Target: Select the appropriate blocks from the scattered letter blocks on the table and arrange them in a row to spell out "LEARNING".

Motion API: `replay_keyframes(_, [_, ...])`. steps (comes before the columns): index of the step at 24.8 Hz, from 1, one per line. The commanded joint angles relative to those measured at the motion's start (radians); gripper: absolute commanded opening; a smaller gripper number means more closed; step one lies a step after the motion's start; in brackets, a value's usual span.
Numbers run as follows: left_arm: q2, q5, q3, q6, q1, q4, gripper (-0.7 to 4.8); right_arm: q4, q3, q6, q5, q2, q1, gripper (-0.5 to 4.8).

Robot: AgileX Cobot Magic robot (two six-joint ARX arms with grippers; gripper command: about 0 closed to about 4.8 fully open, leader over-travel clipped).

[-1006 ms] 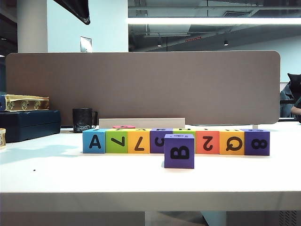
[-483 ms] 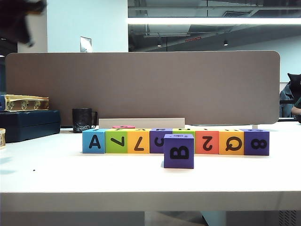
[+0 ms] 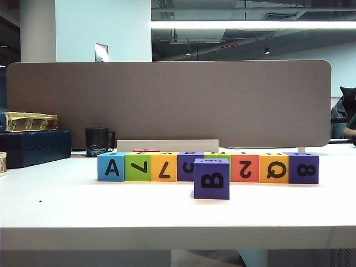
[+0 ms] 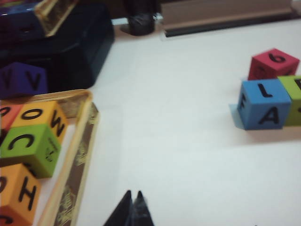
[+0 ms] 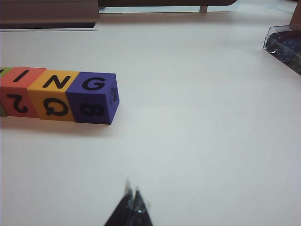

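Exterior view: row of eight letter blocks (image 3: 208,167) stands side by side across the middle of the white tabletop (image 3: 67,206); the faces shown here read A, a tilted L or 7, 7, a partly hidden letter, then 2, Q, 8. A purple B block (image 3: 212,178) stands alone just in front of the row, toward the front edge, hiding part of the fifth block. A black mug (image 3: 99,142) and a dark blue box (image 3: 34,147) sit at the back left, before the partition panel (image 3: 167,103). No arm shows here.

Left wrist view: left gripper (image 4: 133,209) hangs clenched and empty over bare tabletop. The blue block (image 4: 263,103) ending the row has L on top; a red block (image 4: 272,63) sits behind it. A gold-rimmed tray (image 4: 70,155) at the left edge holds spare blocks.

Right wrist view: right gripper (image 5: 131,203) is likewise clenched, holding nothing, over bare tabletop. The row's last three tops read I, N, G, ending in the purple G block (image 5: 93,96).

Progress: the word looks spelled along the tops, though the middle letters are not readable. The stray B block seems left over.
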Motion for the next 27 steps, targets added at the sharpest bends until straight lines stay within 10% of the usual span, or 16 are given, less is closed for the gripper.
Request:
replay_keyframes(1, [-0.115, 0.004, -0.073, -0.047, 0.027, 0.025, -0.05, 0.008, -0.002, -0.003, -0.001, -0.001, 0.001, -0.01])
replay_keyframes(27, [-0.395, 0.076, -0.179, -0.084, 0.087, -0.177, -0.05, 0.008, -0.002, -0.003, 0.000, -0.001, 0.001, -0.01])
